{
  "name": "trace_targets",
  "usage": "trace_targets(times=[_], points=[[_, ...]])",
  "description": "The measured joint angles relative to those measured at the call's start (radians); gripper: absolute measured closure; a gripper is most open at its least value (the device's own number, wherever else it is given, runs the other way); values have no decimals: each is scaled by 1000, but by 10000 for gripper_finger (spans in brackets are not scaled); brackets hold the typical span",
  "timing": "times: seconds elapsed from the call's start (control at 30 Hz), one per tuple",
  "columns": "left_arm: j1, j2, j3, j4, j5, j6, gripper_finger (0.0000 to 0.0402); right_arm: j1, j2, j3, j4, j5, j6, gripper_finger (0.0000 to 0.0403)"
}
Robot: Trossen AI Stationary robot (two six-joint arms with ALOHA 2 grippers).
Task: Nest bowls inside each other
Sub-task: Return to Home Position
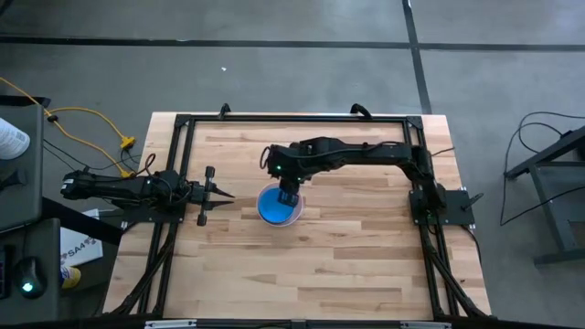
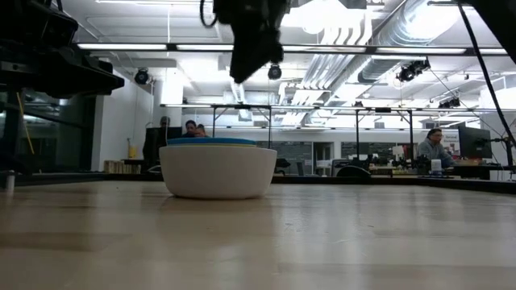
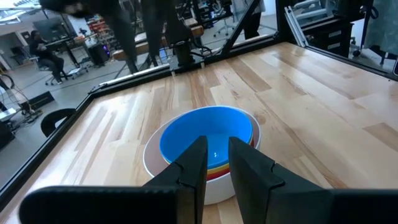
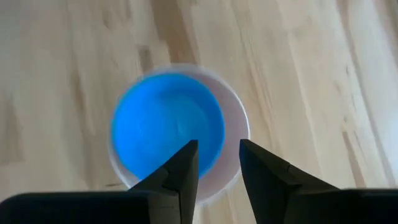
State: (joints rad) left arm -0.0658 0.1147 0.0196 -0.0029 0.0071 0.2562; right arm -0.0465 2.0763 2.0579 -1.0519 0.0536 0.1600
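Note:
The bowls are nested in one stack (image 1: pixel 280 206) at the table's middle. The white bowl (image 2: pixel 218 171) is outermost and rests on its base on the wood. The blue bowl (image 4: pixel 165 121) lies innermost on top. Thin yellow (image 3: pixel 214 168) and red-pink (image 3: pixel 216 177) rims show between the two; a purple one is not visible. My right gripper (image 4: pixel 217 146) hangs open above the stack's far-right rim, pointing steeply down, clear of it. My left gripper (image 1: pixel 224 195) waits open at the table's left side, pointing level toward the stack.
A black frame rail (image 1: pixel 292 119) runs along the table's far edge, and further rails run down both sides. Bare wood lies around the stack. Beyond the far edge, people (image 2: pixel 435 149) sit at desks in the room.

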Motion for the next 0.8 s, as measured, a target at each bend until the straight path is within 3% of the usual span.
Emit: trace_targets(times=[0.17,0.27,0.57,0.8], points=[[0,0,0,0,0,0,336,12,-39,-2,-9,-3,7,293],[0,0,0,0,0,0,336,23,-87,-67,72,-5,13,293],[0,3,0,0,0,0,336,41,-410,-595,409,-8,123,293],[0,9,0,0,3,0,336,53,-622,-883,555,-9,180,293]])
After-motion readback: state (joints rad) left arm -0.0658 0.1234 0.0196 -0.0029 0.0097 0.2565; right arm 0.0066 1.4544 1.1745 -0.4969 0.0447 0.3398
